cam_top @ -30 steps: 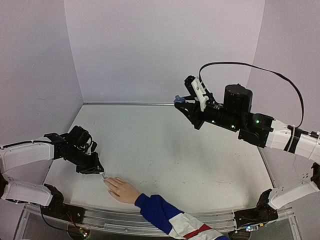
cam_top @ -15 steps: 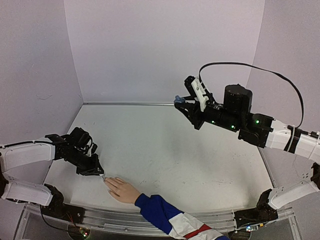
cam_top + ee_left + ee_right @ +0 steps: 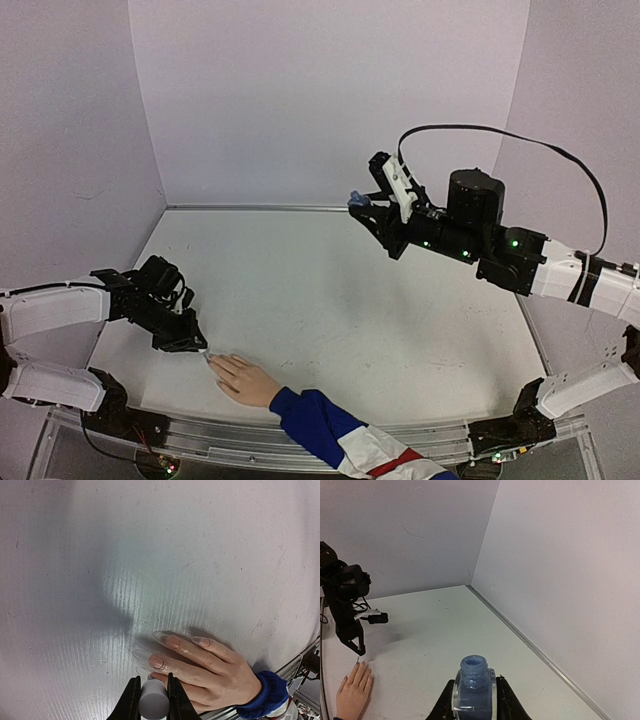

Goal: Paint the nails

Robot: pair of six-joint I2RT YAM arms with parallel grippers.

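**Top external view: brush at the fingertips, no colour showing yet**

Top external and wrist views together show the pale grey counter [image 3: 340, 300] carrying a single item. This is the pale flesh-coloured hand [image 3: 250, 381] in its blue, white and red sleeve [image 3: 335, 432], lying palm down at the near left. Its long axis runs from the sleeve at the near edge out to the left and slightly away. The fingers point toward the left tool [image 3: 197, 343], which sits low just beside the fingertips.

The right tool [image 3: 365, 207] hangs high over the far side, well apart from the hand. It is pinching the small blue glass bottle [image 3: 473, 682], which stands upright with its neck uncapped.

The left tool is pressed together on a short whitish cylindrical cap [image 3: 153, 703], presumably the brush handle. The brush itself is hidden beneath the cap.

The nails [image 3: 161, 636] are long, clear, pointed tips lying flat on the counter, aimed the same way as the fingers.

As a judgement, opening the bottle and bringing the brush over are done. The visible tips look transparent with no obvious coat, so the painting seems only to be starting, with most or all nails left. Whether the brush is touching a nail cannot be told.
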